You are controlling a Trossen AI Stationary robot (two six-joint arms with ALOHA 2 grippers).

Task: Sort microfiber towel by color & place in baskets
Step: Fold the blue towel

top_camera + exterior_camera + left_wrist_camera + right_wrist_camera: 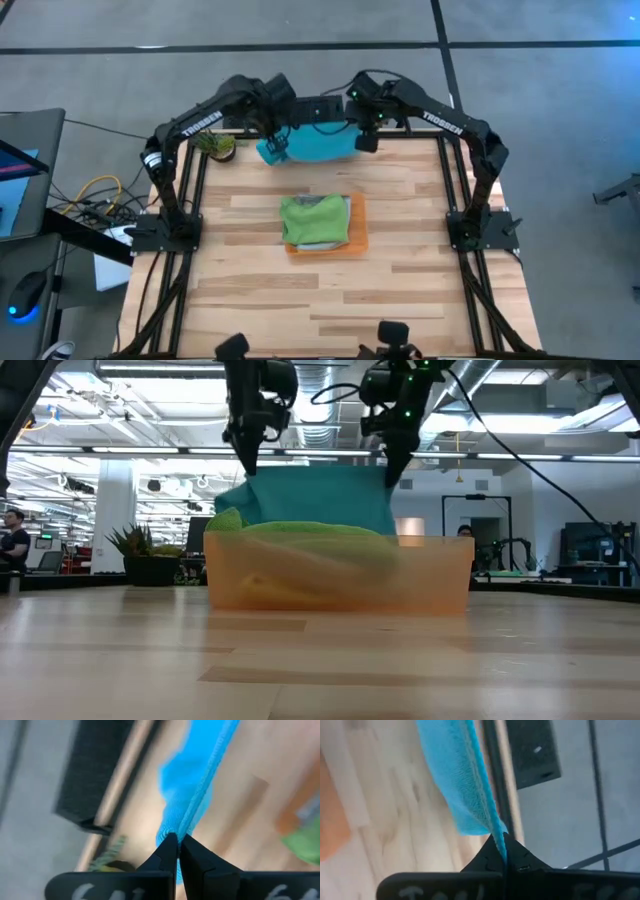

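Left tool [277,143] and right tool [366,141] pinch our blue towel [312,143] by its corners, arms raised, towel stretched crosswise beyond the orange tray [356,240].

Both arms reach to the table's far edge, raised above the surface. Left gripper [177,842] is clamped tight, fingers pointing downward. Right gripper [501,842] is likewise clamped, fingers downward, level with the left.
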